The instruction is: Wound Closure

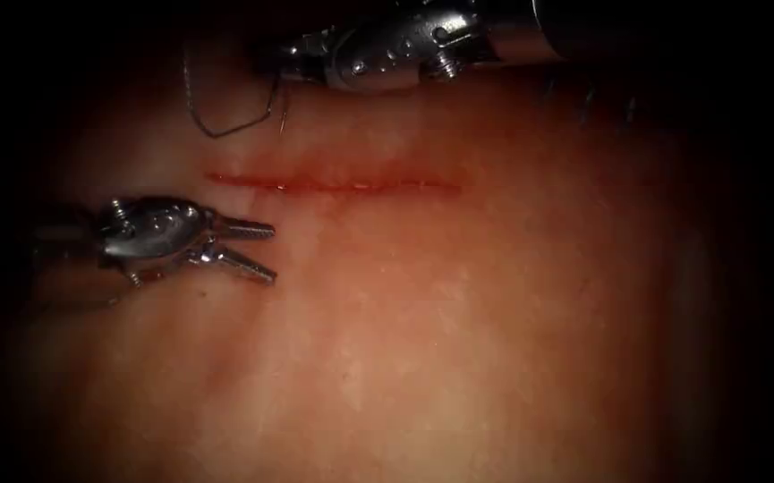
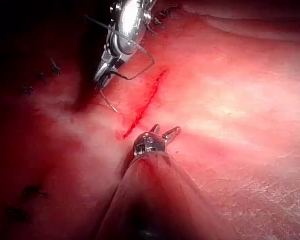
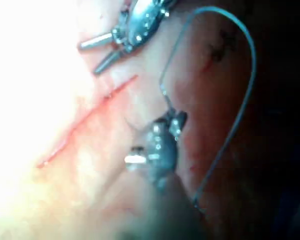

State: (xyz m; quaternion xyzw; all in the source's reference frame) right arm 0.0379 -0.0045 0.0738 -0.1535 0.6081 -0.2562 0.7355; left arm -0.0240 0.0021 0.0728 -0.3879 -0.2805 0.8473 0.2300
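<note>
The left arm's tool comes in low from about nine o'clock in the endoscope view, its shaft nearly level and its wrist straight. Its two jaws stand well apart in a narrow V and hold nothing; their tips hover over bare tissue just below the left end of the cut. The left wrist view shows the same spread jaws just off the near end of the cut.

The right arm's tool reaches across from about one o'clock, its wrist bent so the tip points left, above the cut's left end. Its jaws are clamped on the needle near one end of the curve — the thread hangs below the tip and sweeps out to the left, clear of the tissue. In the right wrist view the closed tip grips the needle, and the thread loops wide around it.

The cut lies open, a thin line edged with red fluid.
</note>
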